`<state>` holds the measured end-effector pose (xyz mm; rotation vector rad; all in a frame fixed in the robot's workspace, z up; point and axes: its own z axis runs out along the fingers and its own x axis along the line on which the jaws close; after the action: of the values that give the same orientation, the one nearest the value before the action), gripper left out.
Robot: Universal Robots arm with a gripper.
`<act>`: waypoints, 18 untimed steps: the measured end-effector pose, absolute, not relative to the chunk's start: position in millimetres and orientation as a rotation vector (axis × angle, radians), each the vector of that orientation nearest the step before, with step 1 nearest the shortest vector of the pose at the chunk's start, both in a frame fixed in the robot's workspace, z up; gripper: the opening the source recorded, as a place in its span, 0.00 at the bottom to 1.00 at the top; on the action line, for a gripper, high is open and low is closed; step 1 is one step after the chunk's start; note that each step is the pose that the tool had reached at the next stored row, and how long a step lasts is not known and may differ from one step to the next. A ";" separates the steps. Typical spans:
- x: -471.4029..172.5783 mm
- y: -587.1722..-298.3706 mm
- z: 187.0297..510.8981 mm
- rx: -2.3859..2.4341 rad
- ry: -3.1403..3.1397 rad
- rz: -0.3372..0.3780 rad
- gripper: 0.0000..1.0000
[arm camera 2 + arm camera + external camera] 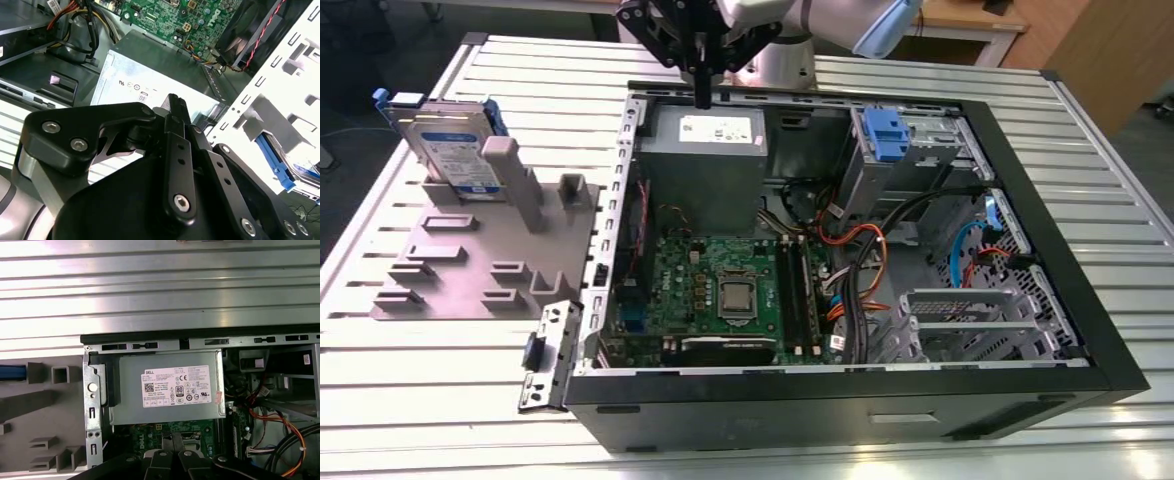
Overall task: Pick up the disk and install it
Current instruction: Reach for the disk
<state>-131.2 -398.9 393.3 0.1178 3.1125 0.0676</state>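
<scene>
My black claw [704,92] is pinched together, empty; the silver, blue-framed disk [454,142] stands upright, well to the exterior view's left.

— What sort of place are we looking at?

— We'd call it a robotics lab or test workshop. We see a robot arm [881,25] standing at the far edge of a slatted metal table [427,400], a work surface rather than home furniture.

— And the computer?

— We see a desktop computer case [1067,290] lying on its side with the panel off, its circuit board [720,290], cables [854,240] and power supply [165,387] all bare.

— Anything else we can lean on?

— A grey moulded stand [454,270] beside the case holds the disk [451,145] upright, like a fixture for a trial. Behind the table we see a wooden desk [967,22].
</scene>
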 end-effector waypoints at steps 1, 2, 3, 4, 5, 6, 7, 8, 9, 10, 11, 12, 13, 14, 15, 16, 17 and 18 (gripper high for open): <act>-132.2 -398.9 393.3 0.118 3.113 0.068 0.11; -134.0 -398.9 393.3 0.118 3.112 0.068 0.11; -134.2 -398.9 393.3 0.118 3.112 0.068 0.11; -134.4 -398.9 393.3 0.118 3.112 0.068 0.11; -134.6 -398.9 393.3 0.118 3.112 0.068 0.11; -134.9 -398.9 393.3 0.118 3.113 0.068 0.11; -135.2 -399.0 393.3 0.118 3.113 0.068 0.11; -135.6 -398.9 393.3 0.118 3.112 0.068 0.11; -136.0 -398.9 393.3 0.118 3.112 0.068 0.11; -136.3 -398.9 393.3 0.118 3.112 0.068 0.11; -136.5 -398.9 393.3 0.118 3.112 0.068 0.11; -141.6 -398.9 392.5 0.118 3.113 0.068 0.11; -145.4 -398.9 392.2 0.118 3.113 0.068 0.11; -145.6 -398.9 392.2 0.118 3.112 0.068 0.11; -145.8 -398.9 392.3 0.118 3.113 0.068 0.11; -146.2 -398.9 392.3 0.118 3.113 0.068 0.11; -146.5 -398.9 392.2 0.118 3.112 0.068 0.11; -146.7 -398.9 392.3 0.118 3.113 0.068 0.11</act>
<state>-146.7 -398.9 392.3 0.1181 3.1125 0.0676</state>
